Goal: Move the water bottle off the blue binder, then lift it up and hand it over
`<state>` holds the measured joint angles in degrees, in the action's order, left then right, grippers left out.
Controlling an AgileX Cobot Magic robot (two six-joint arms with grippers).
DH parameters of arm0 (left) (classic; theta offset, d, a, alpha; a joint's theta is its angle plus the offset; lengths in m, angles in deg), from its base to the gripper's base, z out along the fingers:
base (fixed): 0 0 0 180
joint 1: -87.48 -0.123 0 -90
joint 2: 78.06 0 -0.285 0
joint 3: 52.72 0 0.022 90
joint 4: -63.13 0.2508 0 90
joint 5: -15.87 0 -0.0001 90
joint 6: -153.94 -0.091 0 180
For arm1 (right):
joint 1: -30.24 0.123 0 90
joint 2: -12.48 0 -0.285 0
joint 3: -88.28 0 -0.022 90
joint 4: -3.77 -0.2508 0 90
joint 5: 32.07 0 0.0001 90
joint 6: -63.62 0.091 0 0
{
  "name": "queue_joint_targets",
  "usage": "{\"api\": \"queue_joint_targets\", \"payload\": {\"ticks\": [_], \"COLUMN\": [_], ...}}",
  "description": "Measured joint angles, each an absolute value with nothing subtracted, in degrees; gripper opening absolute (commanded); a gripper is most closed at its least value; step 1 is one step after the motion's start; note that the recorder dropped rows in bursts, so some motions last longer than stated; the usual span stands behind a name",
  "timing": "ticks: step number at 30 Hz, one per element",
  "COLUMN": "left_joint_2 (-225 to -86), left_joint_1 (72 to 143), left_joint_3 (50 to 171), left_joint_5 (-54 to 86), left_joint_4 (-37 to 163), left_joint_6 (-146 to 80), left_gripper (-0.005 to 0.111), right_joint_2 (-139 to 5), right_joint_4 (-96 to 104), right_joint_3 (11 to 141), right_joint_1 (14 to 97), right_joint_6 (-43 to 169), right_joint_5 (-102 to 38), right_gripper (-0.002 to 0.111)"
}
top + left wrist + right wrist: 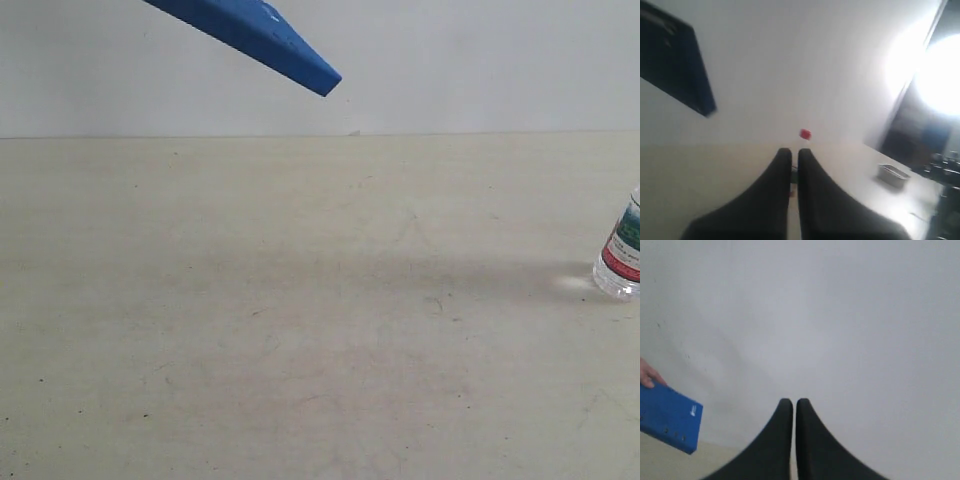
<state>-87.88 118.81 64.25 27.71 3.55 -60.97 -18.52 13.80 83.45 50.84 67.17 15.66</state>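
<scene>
The wide, pale beige table top (300, 330) fills most of the exterior view. It is scuffed and faintly stained, with a soft shadow band running across its middle. Behind it rises a plain white wall (450, 60).

The flat, bright blue binder (255, 35) hangs tilted in the air at the upper left, clear of the table, and most of it is cut off by the frame's top edge. In the right wrist view the binder (670, 417) shows small holes along one edge and a tiny white logo. A bare human hand (647, 375), mostly out of frame, grips its corner. In the left wrist view it (675, 65) is only a dark, blurred slab.

The small clear plastic water bottle (622, 255), with a red, white and green label, stands on the table at the far right edge, well apart from the binder. Its cap and one side are cut off.

The left gripper (791, 152) has its dark jaws together, with only a thin slit between them. The right gripper (792, 402) is closed the same way, holding nothing.

Beyond the left gripper lie a blurred grey tray (892, 175) and a small red spot (805, 133) too blurred to identify. Strong glare washes out that side of the room.
</scene>
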Motion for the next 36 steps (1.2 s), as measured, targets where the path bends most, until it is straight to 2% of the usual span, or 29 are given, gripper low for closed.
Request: {"api": "queue_joint_targets", "payload": {"ticks": [3, 5, 11, 14, 19, 24, 28, 32, 36], "left_joint_2": [-87.88, -87.88, -87.88, -87.88, -87.88, -87.88, -87.88, -87.88, -87.88], "left_joint_1": [118.81, 118.81, 118.81, 118.81, 118.81, 118.81, 118.81, 118.81, 118.81], "left_joint_3": [64.83, 64.83, 64.13, 63.57, 63.57, 63.57, 63.57, 63.57, 63.57], "left_joint_5": [22.38, 22.1, 23.11, 24.04, 24.65, 25.61, 27.96, 31.01, 32.4], "left_joint_4": [18.86, 24.86, 37.11, 38.44, 39.0, 39.09, 39.09, 39.09, 39.09], "left_joint_6": [-58.66, -58.44, -58.18, -58.18, -58.18, -58.18, -58.16, -58.16, -58.16], "left_gripper": [0.005, 0.005, 0.005, 0.005, 0.005, 0.005, 0.005, 0.005, 0.005], "right_joint_2": [-7.45, -2.96, 2.22, 1.88, -1.07, -6.29, -9.42, -10.0, -10.0], "right_joint_4": [13.27, 12.72, 11.85, 10.81, 10.33, 9.12, 9.04, 9.17, 9.01], "right_joint_3": [83.16, 80.54, 63.72, 52.58, 33.01, 19.65, 11.99, 11.26, 11.05], "right_joint_1": [50.84, 50.84, 50.84, 50.84, 50.84, 50.84, 50.84, 50.84, 50.84], "right_joint_6": [68.84, 69.24, 69.53, 69.42, 73.63, 85.18, 87.83, 87.88, 87.88], "right_joint_5": [27.09, 29.17, 21.87, 11.5, -19.63, -33.99, -34.66, -25.73, -22.89], "right_gripper": [0.0, 0.0, 0.0, 0.0, 0.0, 0.0, 0.0, 0.0, 0.0]}}
